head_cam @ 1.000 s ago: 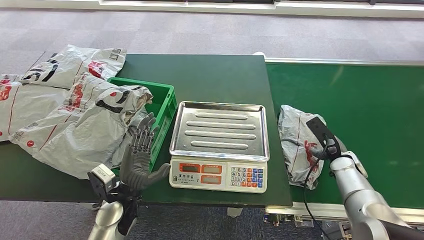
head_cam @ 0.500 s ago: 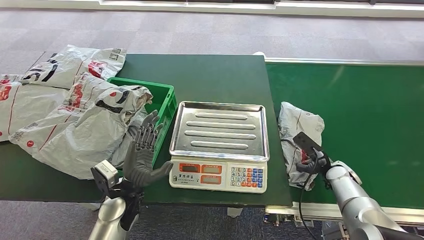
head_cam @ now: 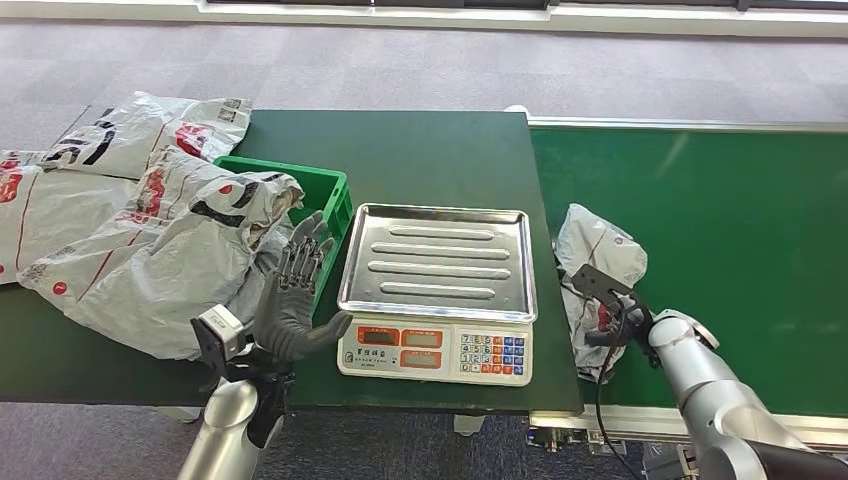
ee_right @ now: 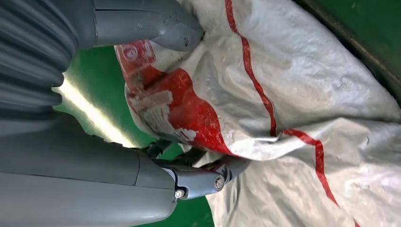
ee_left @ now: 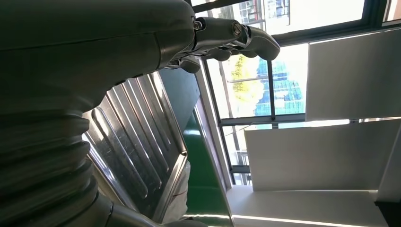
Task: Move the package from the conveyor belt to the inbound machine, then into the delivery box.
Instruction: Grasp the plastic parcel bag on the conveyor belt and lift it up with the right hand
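Nearest the robot, its right hand (head_cam: 607, 318) is closing on the near end of a crumpled grey plastic mailer package with red printing (head_cam: 597, 262). In the right wrist view the thick grey thumb (ee_right: 161, 26) is pressing on the film on one side while darker fingers (ee_right: 198, 182) are curling under a fold on the other, so it appears to be gripping the bag, though how firmly cannot be told.

The package is lying on the green conveyor belt (head_cam: 720, 230), just beside the edge of the dark green worktop (head_cam: 420, 150). Its long axis is running from the robot outward, with the far end pointing away.

It looks light, soft and slippery (thin film that bunches and sags), so a gathered fold near the middle would probably hold better than a loose corner.

The left hand (head_cam: 290, 300) is standing upright with fingers spread, holding nothing, between a green plastic crate (head_cam: 335, 200) and a silver-trayed electronic weighing scale (head_cam: 437, 290). More grey mailer bags (head_cam: 150, 230) are piling over the crate and the worktop further left.
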